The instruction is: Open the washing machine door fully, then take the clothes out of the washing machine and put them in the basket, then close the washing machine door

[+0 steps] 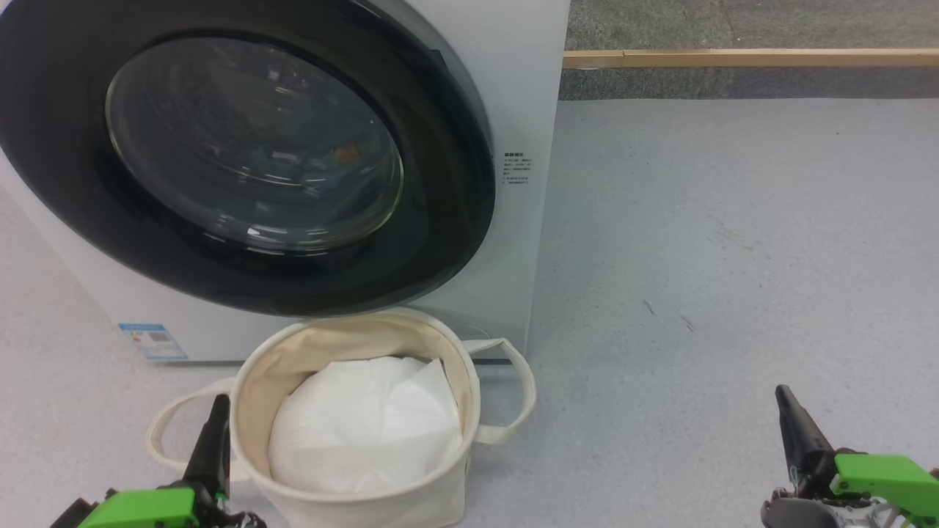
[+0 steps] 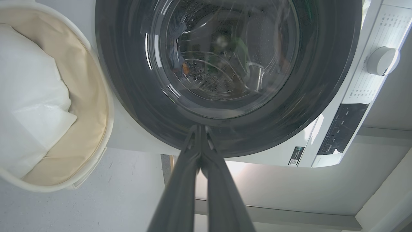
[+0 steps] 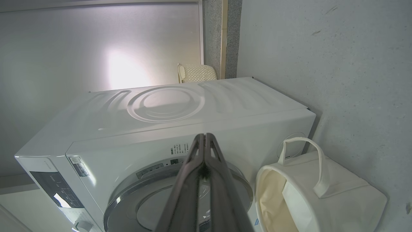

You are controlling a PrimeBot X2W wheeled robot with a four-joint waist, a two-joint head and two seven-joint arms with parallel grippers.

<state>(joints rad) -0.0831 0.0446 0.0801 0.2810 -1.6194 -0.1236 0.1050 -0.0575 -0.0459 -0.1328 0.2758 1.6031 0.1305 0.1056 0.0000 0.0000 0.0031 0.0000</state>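
The white washing machine (image 1: 513,88) stands at the left, and its door (image 1: 440,220), black-rimmed with a bulging glass centre, lies closed against the front. Through the glass a small orange patch (image 1: 347,153) shows; whether it is the clothes I cannot tell. The cream basket (image 1: 253,381) stands on the floor right below the door, with a white padding sheet (image 1: 367,425) inside. My left gripper (image 1: 218,402) is shut and empty, beside the basket's left rim. My right gripper (image 1: 782,392) is shut and empty, high over the floor at the right. The left wrist view looks at the door (image 2: 128,106) past the shut fingertips (image 2: 199,129).
Grey speckled floor (image 1: 733,257) spreads to the right of the machine. A wooden strip (image 1: 748,57) runs along the far wall. The machine's control panel (image 2: 341,129) and dial (image 2: 383,60) show in the left wrist view. A woven pale object (image 3: 196,72) stands behind the machine.
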